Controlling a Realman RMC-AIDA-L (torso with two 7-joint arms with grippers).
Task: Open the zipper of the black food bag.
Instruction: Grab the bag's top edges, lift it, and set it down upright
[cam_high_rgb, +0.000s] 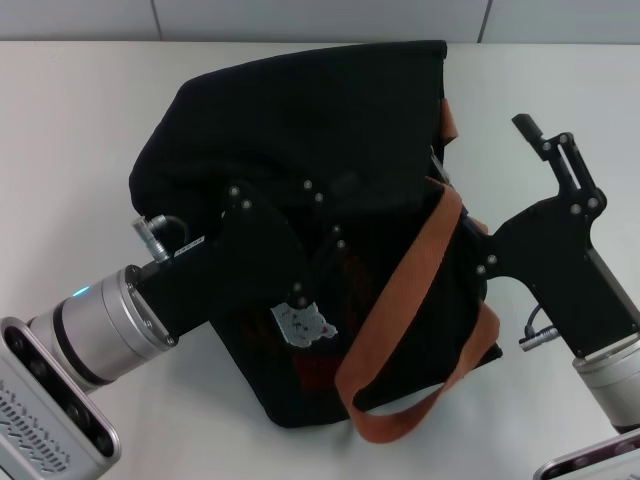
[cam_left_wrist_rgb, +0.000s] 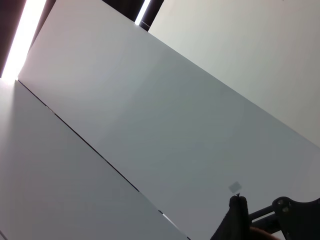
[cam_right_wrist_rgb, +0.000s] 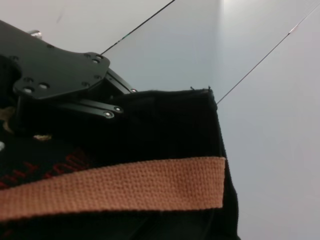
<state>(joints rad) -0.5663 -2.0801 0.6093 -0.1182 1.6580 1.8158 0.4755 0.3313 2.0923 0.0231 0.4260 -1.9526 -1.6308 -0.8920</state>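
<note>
The black food bag lies slumped on the white table, and an orange-brown strap handle loops across its front beside a pale bear patch. I cannot make out the zipper against the black fabric. My left gripper rests over the middle of the bag's front, black on black. The right wrist view shows the bag, the strap and that left gripper at the fabric. My right gripper stands open at the bag's right side, one finger by the strap and the other raised clear.
The white table stretches bare to the left of the bag and behind it up to a grey wall. The left wrist view shows mostly pale wall panels.
</note>
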